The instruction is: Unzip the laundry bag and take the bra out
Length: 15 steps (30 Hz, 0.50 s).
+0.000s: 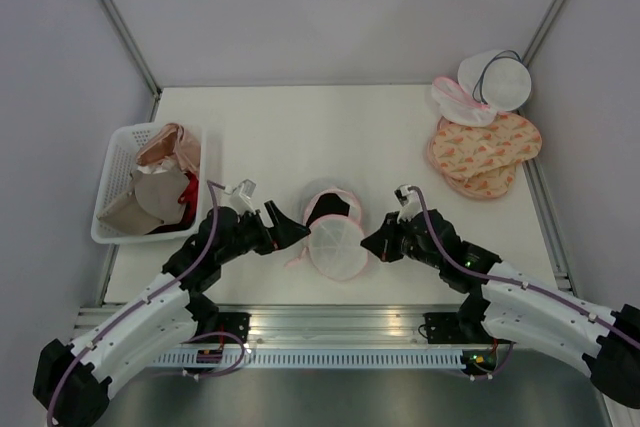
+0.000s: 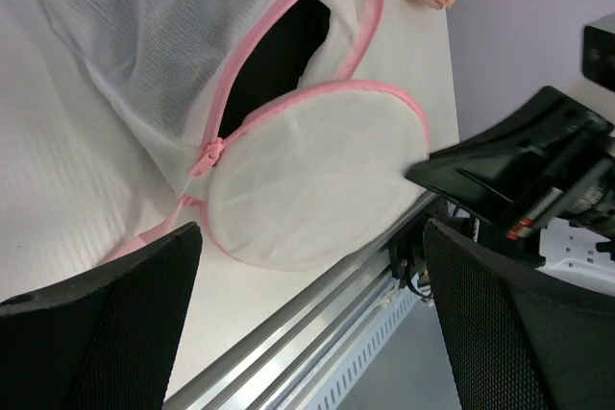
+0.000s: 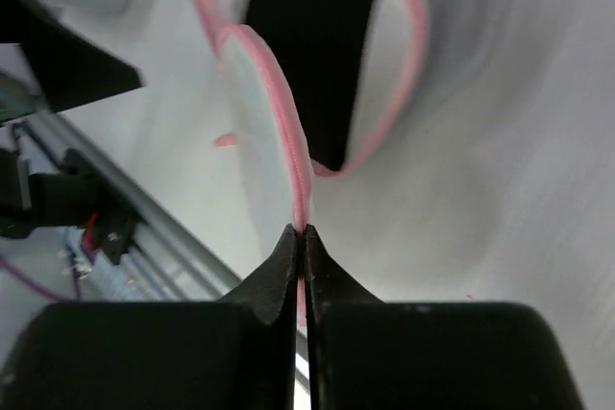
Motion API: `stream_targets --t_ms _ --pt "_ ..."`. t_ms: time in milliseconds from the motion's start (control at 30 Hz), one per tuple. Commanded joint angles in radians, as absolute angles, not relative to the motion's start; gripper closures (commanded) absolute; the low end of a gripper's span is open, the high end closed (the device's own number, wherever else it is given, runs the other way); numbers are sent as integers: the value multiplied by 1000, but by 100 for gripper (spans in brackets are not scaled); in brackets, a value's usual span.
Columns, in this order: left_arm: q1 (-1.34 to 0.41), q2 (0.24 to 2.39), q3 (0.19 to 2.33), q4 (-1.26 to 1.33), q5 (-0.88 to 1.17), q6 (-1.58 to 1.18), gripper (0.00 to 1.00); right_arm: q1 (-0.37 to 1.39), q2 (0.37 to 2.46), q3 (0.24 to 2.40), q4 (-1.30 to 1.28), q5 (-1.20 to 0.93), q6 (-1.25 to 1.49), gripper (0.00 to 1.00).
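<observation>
Laundry bag (image 1: 333, 237): one, lying at the near edge of the desk (image 1: 300, 137) between the two tools, its zipper open and its two round halves parted. One black bra (image 1: 325, 209) sits inside, only partly seen through the gap. Left tool (image 1: 288, 227) has its fingers apart just beside the bag, gripping nothing. Right tool (image 1: 372, 244) looks merely close in the top view, but its wrist camera shows the fingers pressed together on the bag's pink trim (image 3: 289, 132). Only the left wrist view shows the zipper pull (image 2: 207, 156). One white basket (image 1: 110, 162) of garments stands at the left. A pile of other bags (image 1: 485, 142) lies far right, their count unclear.
</observation>
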<state>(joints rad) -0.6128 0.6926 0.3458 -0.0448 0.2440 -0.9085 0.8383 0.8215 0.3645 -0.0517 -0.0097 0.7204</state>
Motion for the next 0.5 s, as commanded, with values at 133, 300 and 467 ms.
stream_targets --t_ms 133,300,467 --pt "-615 560 436 -199 130 -893 0 838 853 503 -14 -317 592 99" --pt "-615 528 446 -233 118 -905 0 851 1006 512 194 -438 581 100" --pt "-615 502 451 -244 92 -911 0 946 1144 580 262 -495 477 100"
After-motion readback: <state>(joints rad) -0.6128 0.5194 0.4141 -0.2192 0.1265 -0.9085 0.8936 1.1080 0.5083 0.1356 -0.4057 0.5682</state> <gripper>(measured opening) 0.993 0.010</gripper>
